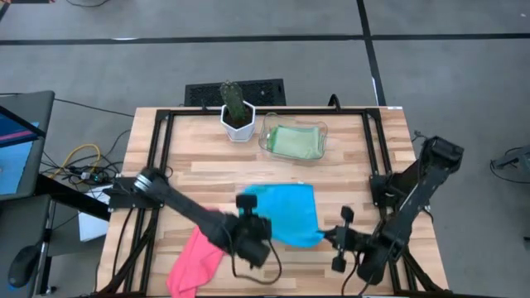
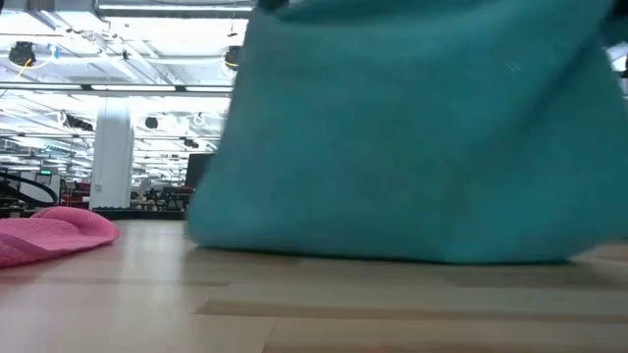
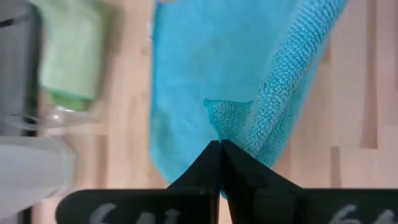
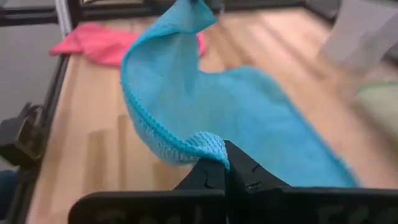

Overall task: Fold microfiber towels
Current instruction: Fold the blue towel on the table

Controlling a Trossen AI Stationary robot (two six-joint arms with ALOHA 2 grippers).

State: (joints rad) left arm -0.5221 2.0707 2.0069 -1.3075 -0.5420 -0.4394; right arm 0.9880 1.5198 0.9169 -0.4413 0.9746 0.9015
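Both tools pinched on the turquoise towel (image 1: 286,211) over the wooden table (image 1: 348,165), bright hall behind

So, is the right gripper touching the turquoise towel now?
Touching. In the right wrist view the right gripper is shut on a corner of the turquoise towel, and the cloth hangs from its fingertips.

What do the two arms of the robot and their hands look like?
Both arms are dark, slim and jointed, with black cables along them. The left hand and the right hand each end in two black wedge-shaped fingers tapering to a point, on a black crossbar with pale markings.
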